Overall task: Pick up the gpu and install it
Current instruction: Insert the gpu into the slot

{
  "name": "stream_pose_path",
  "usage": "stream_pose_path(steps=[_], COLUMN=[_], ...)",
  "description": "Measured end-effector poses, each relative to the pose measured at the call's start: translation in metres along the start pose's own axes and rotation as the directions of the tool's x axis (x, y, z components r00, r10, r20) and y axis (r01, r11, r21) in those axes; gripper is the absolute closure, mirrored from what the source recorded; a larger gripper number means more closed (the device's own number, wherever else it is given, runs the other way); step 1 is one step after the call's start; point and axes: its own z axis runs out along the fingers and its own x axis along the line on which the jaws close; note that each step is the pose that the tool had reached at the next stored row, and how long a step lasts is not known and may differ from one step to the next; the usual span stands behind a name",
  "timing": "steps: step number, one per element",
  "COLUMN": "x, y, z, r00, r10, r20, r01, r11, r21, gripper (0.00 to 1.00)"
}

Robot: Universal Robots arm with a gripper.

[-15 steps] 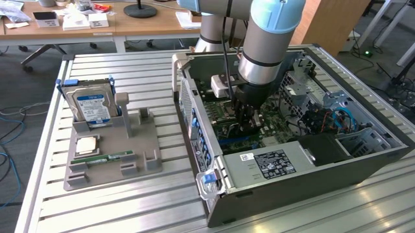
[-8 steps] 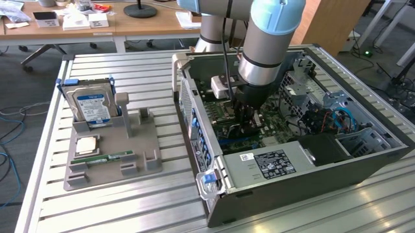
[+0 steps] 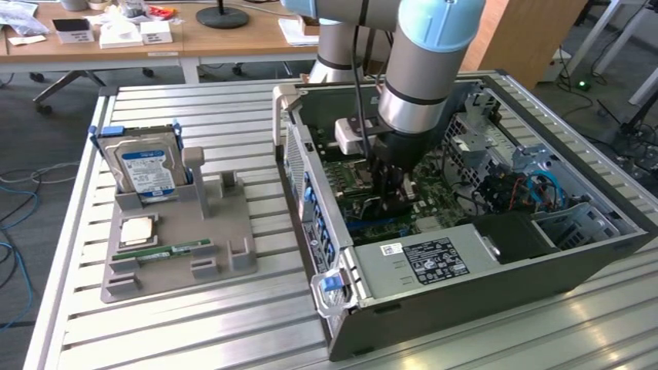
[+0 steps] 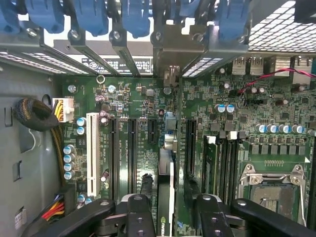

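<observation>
**Gpu standing in its slot, jaws parted beside it**

Your gripper (image 4: pixel 168 200) is down inside the case (image 3: pixel 494 297), low over the motherboard (image 4: pixel 237 123). In the wrist view the gpu (image 4: pixel 166 190) shows edge-on between the fingers (image 4: pixel 140 217). It stands upright in one of the long slots, its far end running toward the bracket openings at the rear wall. The jaws look parted, one finger on each side of the card. A sliver of board shows between the card and one finger, and the other finger sits just beside it. Nothing looks clamped.

Watch for these:
- Whether the card is pressed fully home cannot be told from here. A half-seated card could tip once nothing steadies it.
- The closer finger may be rubbing the card, and any sideways drift of the arm would lever it in the slot.
- The neighbouring slots and small capacitors lie close to the fingertips, so a skewed move could knock them.
- The bracket end may sit off its opening. I cannot tell.
</observation>
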Motion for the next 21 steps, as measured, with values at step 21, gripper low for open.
stream_pose_path(steps=[21], x=[-0.0003], y=[-0.0007], z=[-0.0096], r00=[1.0], r10=[0.0], r20=[0.0002], r01=[0.0], r11=[1.0], r21=[-0.0034], gripper=[0.61])
